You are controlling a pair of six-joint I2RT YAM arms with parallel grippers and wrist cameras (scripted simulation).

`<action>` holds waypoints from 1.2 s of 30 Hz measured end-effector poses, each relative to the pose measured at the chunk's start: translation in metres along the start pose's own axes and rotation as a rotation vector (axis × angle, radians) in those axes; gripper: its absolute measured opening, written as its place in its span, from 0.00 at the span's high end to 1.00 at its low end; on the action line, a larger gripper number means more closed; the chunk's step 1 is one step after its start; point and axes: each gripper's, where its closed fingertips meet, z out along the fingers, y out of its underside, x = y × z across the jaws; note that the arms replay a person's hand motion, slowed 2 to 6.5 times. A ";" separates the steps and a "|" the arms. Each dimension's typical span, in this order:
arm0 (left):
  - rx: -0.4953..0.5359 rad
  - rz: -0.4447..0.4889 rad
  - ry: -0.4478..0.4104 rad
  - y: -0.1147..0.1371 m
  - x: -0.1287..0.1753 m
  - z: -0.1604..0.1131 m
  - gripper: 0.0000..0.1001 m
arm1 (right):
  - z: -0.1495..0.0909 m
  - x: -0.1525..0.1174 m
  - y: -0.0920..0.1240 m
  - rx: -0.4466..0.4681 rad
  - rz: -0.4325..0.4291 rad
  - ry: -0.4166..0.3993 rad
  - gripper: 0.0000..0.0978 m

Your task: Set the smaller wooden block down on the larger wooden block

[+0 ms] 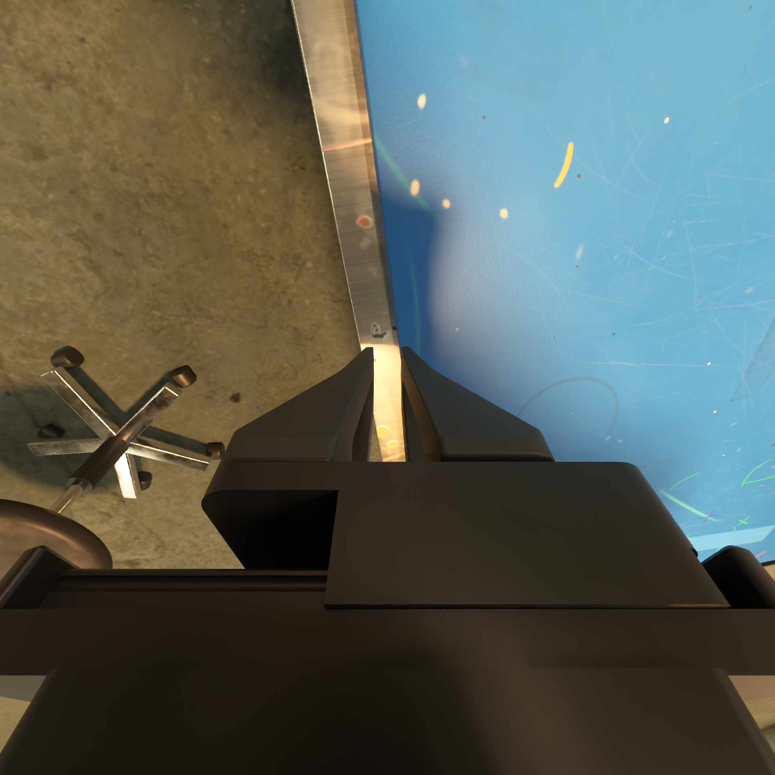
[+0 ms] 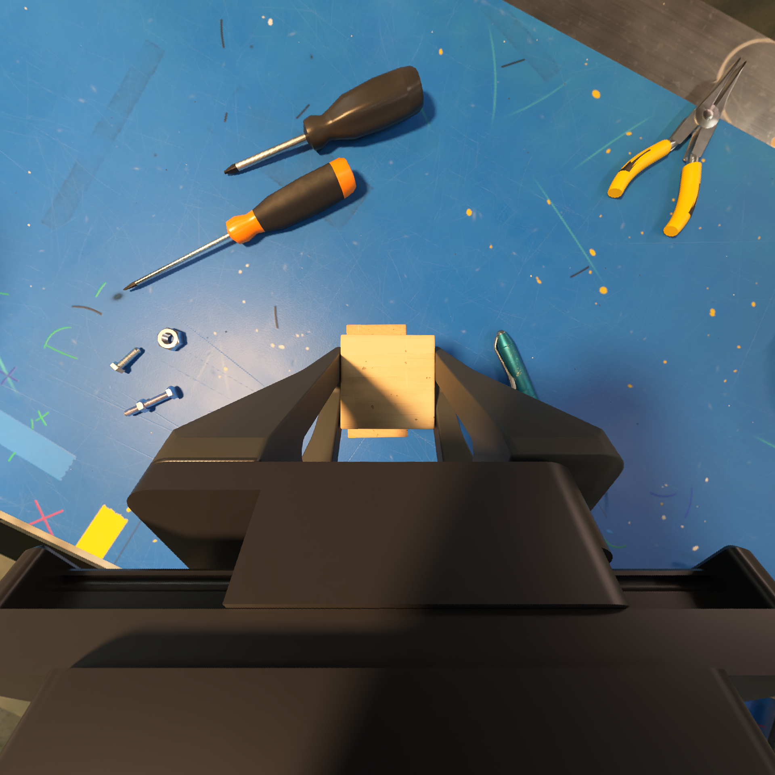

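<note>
Two wooden blocks, smaller block (image 2: 386,379) in right tool (image 2: 386,356), larger block (image 2: 376,329) mostly hidden

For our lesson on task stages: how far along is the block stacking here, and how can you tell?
Done: the right gripper has the smaller wooden block clamped between its fingers. In hand: it hangs directly above the larger wooden block, whose edges peek out beyond and below it; whether they touch cannot be told. Left: opening the jaws and withdrawing. The left gripper is nearly shut and empty at the table edge.

Both wrist views look steeply down, sharing the blue mat (image 2: 503,260).
</note>
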 end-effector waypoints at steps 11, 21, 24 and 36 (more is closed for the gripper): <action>-0.029 -0.015 -0.029 0.006 -0.005 -0.001 0.79 | 0.001 -0.001 -0.001 -0.014 -0.008 0.002 0.64; -0.041 -0.024 -0.039 0.008 -0.007 0.000 0.77 | 0.004 -0.001 0.000 -0.024 -0.013 0.008 0.63; -0.042 -0.026 -0.040 0.008 -0.007 0.000 0.78 | 0.005 -0.002 0.000 -0.028 -0.014 0.009 0.63; -0.045 -0.025 -0.042 0.007 -0.001 0.005 0.80 | 0.011 -0.004 0.004 -0.066 -0.033 0.020 0.63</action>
